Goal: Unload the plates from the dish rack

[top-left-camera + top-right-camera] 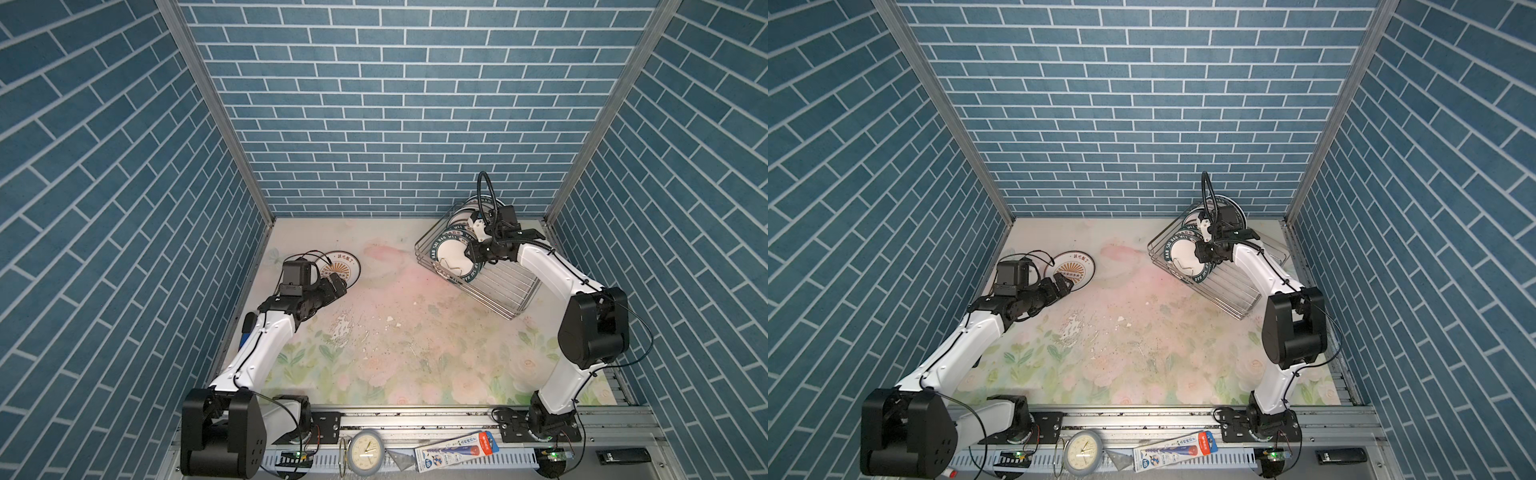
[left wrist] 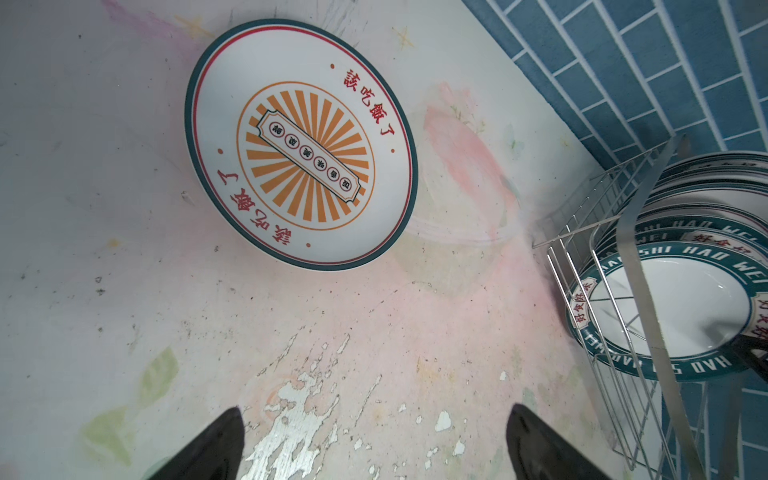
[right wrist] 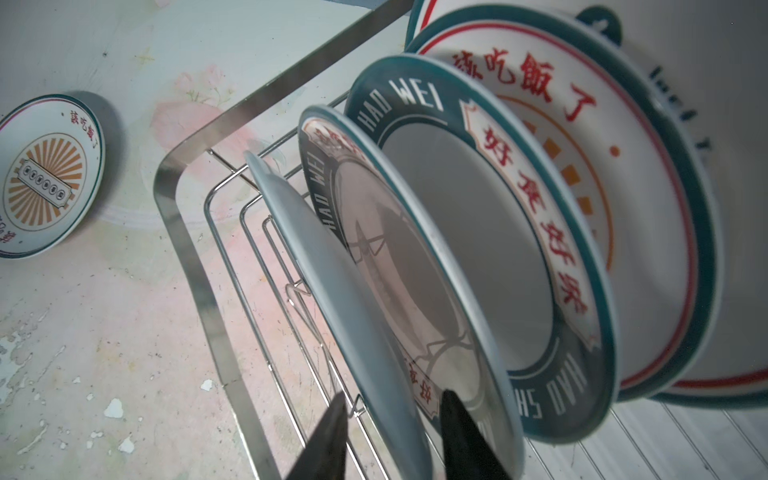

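glossy glazed plates (image 3: 469, 249), shiny metal dish rack (image 3: 185, 241), flaking matt tabletop (image 2: 104, 291)

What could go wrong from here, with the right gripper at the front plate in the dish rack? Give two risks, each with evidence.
1. The right gripper straddles only the rim of the front plate; such a thin edge hold may let it pivot or slip when lifted.
2. The neighbouring plate stands close behind in the dish rack; lifting could knock or drag it.

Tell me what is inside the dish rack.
Plates stand on edge in a row in the dish rack; at least four show, green-lettered ones foremost. How many stand farther back is hidden by them.
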Controlling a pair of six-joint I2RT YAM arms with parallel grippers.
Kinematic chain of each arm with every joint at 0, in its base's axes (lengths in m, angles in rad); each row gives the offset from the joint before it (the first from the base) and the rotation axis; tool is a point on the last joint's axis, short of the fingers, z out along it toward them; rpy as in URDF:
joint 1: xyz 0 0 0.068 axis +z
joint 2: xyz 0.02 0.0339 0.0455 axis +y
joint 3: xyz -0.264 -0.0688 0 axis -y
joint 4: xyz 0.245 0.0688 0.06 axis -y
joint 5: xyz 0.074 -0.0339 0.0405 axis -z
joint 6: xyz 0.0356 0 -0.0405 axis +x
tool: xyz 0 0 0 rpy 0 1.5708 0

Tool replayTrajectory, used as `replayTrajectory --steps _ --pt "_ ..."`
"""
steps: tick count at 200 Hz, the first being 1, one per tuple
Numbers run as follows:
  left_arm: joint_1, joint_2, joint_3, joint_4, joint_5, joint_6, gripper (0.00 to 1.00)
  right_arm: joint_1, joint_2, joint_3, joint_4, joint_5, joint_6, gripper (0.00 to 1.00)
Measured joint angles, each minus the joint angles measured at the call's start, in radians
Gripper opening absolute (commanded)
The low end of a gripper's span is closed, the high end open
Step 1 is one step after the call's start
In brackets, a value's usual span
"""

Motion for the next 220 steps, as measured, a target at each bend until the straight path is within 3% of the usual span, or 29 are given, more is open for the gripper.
replayTrajectory --steps 14,35,46,60,78,220 --pt "-0.002 -0.016 0.0 0.001 -0.002 -0.004 0.99 -0.003 0.013 0.0 0.005 -0.011 -0.001 0.34" --pt "-0.002 -0.042 -0.01 0.003 -0.002 -0.008 0.99 -0.005 0.027 0.0 0.009 -0.034 -0.005 0.26" --pt "-0.003 -0.058 -0.018 0.005 -0.002 -0.012 0.99 -0.007 0.034 0.001 0.009 -0.041 -0.009 0.17" --pt "-0.003 -0.077 -0.021 0.002 -0.004 -0.014 0.99 -0.01 0.043 0.004 0.01 -0.042 -0.031 0.16" --pt "-0.003 -0.094 -0.02 -0.006 -0.009 -0.013 0.99 -0.018 0.053 0.009 0.011 -0.066 -0.111 0.0" --pt "-0.003 -0.123 -0.013 -0.093 -0.063 0.0 0.99 -0.011 0.046 0.033 -0.003 -0.065 -0.151 0.0"
